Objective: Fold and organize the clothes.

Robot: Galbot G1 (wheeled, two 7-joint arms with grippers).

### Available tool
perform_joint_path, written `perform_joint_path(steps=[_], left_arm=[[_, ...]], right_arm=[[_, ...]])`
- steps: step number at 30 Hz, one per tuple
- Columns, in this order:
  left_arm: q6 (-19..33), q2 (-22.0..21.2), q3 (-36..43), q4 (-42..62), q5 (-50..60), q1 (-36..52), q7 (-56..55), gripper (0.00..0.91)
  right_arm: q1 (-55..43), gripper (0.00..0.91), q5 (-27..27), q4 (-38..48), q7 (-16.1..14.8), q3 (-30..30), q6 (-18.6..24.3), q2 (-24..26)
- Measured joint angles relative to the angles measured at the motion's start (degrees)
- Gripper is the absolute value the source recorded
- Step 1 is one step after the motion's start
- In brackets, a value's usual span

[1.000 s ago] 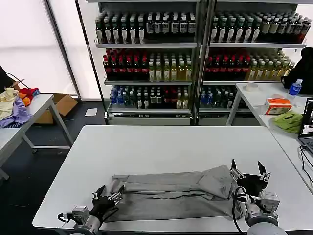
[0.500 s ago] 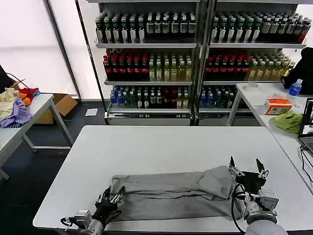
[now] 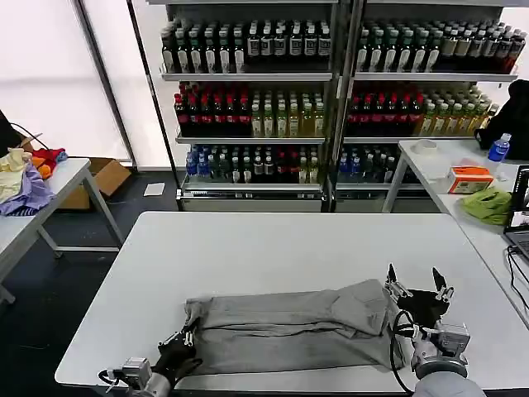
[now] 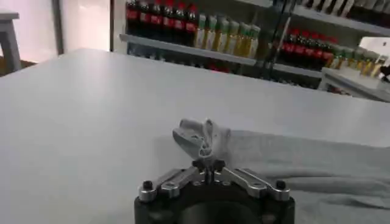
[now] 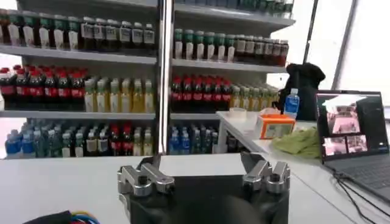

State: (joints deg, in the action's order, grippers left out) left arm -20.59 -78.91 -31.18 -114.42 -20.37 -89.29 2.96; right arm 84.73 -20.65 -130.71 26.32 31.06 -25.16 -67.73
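One pair of light grey trousers (image 3: 289, 327), folded into a long band, lies across the near part of the white table (image 3: 289, 240). My left gripper (image 3: 183, 341) sits low at the trousers' left end, near the table's front edge. In the left wrist view the left gripper (image 4: 209, 164) is shut, with a puckered corner of the trousers (image 4: 198, 137) pinched at its fingertips. My right gripper (image 3: 417, 291) stands open just past the trousers' right end, fingers pointing up and away. In the right wrist view the right gripper (image 5: 201, 167) holds nothing.
Shelves of bottles (image 3: 331, 99) fill the back. A side table at the right carries a lime-green cloth (image 3: 488, 203), an orange box (image 3: 469, 178) and a laptop (image 3: 521, 211). Coloured garments (image 3: 25, 186) lie on a table at the left, beside a cardboard box (image 3: 103, 178).
My left gripper has closed and drawn back toward the table's front edge at the trousers' left corner. The right gripper has stayed where it was, open.
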Motion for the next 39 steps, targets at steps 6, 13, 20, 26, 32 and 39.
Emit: perform_joint_path(steps=[6, 13, 20, 26, 32, 39], left_arm=[[-0.4, 2.8, -4.1, -1.2, -2.3, 0.6, -0.1, 0.0], [-1.5, 10.6, -13.2, -1.0, -7.3, -0.1, -0.3, 0.0], [-1.8, 18.3, -20.2, 1.5, -10.2, 0.5, 0.0, 0.0], [-1.9, 20.9, -22.4, 2.1, -10.8, 1.2, 0.4, 0.0], [-1.9, 20.0, -20.7, 1.7, -9.5, 2.3, 0.4, 0.0], [-2.3, 15.7, -14.4, 2.3, -6.5, 4.0, 0.0, 0.0]], right_arm=[[-0.8, 0.907, 0.0, 0.4, 0.1, -0.8, -0.1, -0.3], [-1.9, 0.907, 0.3, 1.0, 0.2, -2.3, -0.3, -0.5], [-1.8, 0.907, 0.5, 0.8, 0.2, -2.6, -0.5, -0.6], [-1.0, 0.907, 0.8, -0.1, 0.2, -1.9, -0.5, -0.7], [0.1, 0.907, 1.0, -0.8, 0.1, -0.9, -0.5, -1.1], [1.6, 0.907, 1.2, -1.5, 0.1, 0.3, -0.1, -1.3]])
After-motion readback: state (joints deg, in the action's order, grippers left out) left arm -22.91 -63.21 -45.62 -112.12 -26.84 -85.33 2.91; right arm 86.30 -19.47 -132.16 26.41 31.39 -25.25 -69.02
